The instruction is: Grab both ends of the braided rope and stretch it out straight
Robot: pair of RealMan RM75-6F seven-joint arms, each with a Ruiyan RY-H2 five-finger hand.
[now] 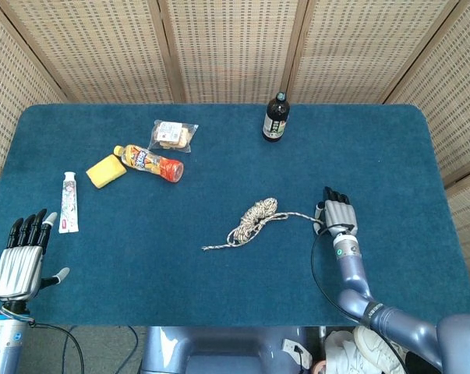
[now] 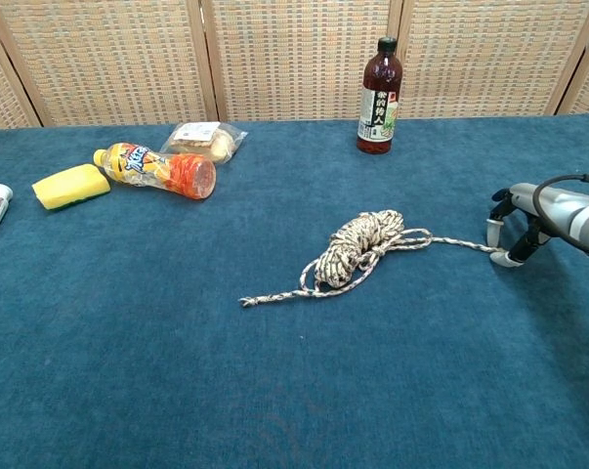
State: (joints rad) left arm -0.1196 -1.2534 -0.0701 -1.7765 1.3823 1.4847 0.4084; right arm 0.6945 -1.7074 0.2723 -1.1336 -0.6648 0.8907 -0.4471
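1. I am seeing my right hand sitting low in the right-centre of the head view, back upward, its fingers pointing toward the top of the frame, its arm running down to the lower right corner.
2. In the chest view that right hand is arching at the right edge, fingertips bending down onto the table right at the right end of the braided rope; I cannot tell whether they are pinching the rope end or only touching it.
3. My left hand is resting in the lower left corner of the head view, back upward, fingers spread and holding nothing, well apart from the rope.
4. One braided rope is lying near the middle of the frame: a loose coil with one tail trailing toward lower left and the other running right to my right hand.
5. I am counting one dark bottle standing upright at upper centre.
6. At upper left, one orange drink bottle is lying on its side, with one yellow sponge beside it and one clear snack packet just above.
7. One toothpaste tube is lying at the left.
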